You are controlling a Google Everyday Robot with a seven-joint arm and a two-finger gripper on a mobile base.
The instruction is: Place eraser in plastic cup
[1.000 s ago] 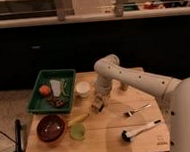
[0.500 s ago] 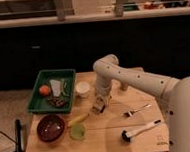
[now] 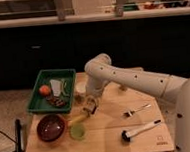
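The wooden table (image 3: 113, 134) spreads beneath the gripper and carries everything else. The white arm (image 3: 134, 79) reaches in from the right and bends down toward the table's left-centre part. A green tray (image 3: 40, 95) lies up and to the left of the gripper, holding an orange fruit (image 3: 44, 89) and some other small items. A dark red bowl (image 3: 51, 128) sits down and to the left of the gripper. A white-handled brush (image 3: 139, 131) lies well to its lower right, and a fork (image 3: 136, 110) to its right. The white cup (image 3: 81, 88) stands just above and left of it. The plastic cup (image 3: 77, 131) stands near, just below and left. The gripper (image 3: 90, 107) hangs low over the table, pinching the eraser (image 3: 89, 109), which is above the plastic cup's upper right.
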